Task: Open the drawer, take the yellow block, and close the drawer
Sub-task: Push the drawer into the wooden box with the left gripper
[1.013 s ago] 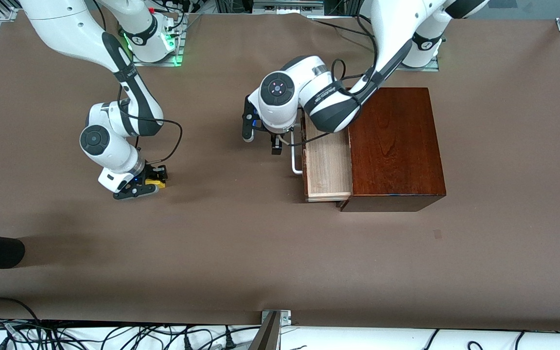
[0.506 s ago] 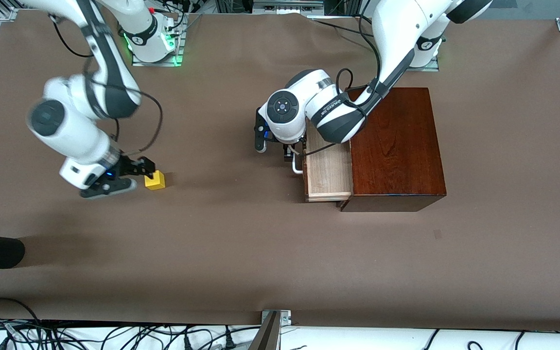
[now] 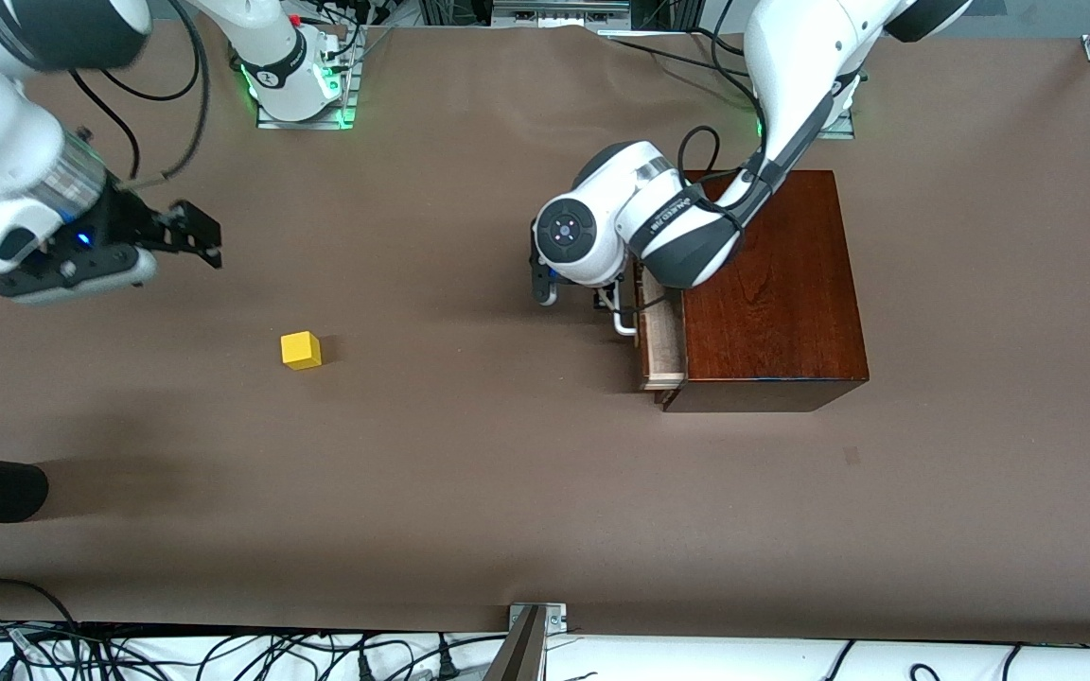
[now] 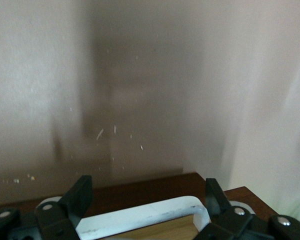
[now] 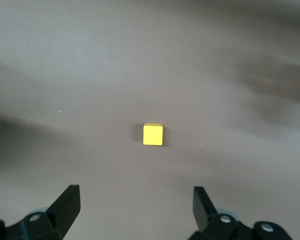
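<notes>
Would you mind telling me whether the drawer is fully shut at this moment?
Not fully shut: a narrow strip of the drawer and its pale interior still projects from the wooden box, with the left tool at the white handle.

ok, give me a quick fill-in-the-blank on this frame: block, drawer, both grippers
1. The yellow block lies on the ____, apart from both grippers.
2. The right gripper, up in the air toward the right arm's end, has its fingers ____.
3. The left gripper straddles the drawer's white ____.
4. The drawer of the wooden box is almost ____, only a narrow strip showing.

Missing words: table; open; handle; closed
</notes>
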You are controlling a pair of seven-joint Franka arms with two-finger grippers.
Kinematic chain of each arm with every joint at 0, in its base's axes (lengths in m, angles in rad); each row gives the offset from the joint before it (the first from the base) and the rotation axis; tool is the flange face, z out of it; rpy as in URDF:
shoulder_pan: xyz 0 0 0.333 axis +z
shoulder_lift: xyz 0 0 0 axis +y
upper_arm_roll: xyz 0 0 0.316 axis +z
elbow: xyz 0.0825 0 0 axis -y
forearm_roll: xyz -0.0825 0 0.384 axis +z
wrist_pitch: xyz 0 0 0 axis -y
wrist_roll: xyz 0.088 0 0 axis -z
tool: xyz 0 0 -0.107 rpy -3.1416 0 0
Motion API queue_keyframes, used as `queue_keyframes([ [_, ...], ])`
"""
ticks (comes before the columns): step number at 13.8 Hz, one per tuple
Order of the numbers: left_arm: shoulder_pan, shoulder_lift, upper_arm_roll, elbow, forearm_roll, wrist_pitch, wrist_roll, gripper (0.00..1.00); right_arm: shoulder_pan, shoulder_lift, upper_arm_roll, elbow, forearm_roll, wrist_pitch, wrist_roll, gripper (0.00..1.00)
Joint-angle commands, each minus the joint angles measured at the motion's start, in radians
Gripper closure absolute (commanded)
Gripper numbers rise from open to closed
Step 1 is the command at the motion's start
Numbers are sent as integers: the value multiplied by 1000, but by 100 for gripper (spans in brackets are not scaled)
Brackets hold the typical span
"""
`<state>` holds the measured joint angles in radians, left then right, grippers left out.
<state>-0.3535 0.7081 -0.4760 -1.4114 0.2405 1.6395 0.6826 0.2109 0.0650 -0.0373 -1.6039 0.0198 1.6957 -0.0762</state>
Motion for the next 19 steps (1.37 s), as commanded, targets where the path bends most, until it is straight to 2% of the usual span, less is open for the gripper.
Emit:
queue_keyframes([
  [1,47,-35,7,-11,36,-44,11,0,-11,15,4,56,9,-50,-11,0],
  [9,82,-59,4,-8,34,-89,18,0,-13,27,-9,78,8,-82,-11,0],
  [13,83,-154,0,22,5,-90,8,0,-13,42,-7,81,-3,-71,3,0],
  [16,172,-237,-3,48,-56,-95,8,0,-10,42,-7,81,-21,-68,1,0],
  [18,253,-259,-4,119,-111,-130,11,0,-5,42,-3,81,-26,-68,3,0],
  [19,283,-263,-3,159,-118,-191,6,0,-4,41,-3,81,-27,-68,3,0],
])
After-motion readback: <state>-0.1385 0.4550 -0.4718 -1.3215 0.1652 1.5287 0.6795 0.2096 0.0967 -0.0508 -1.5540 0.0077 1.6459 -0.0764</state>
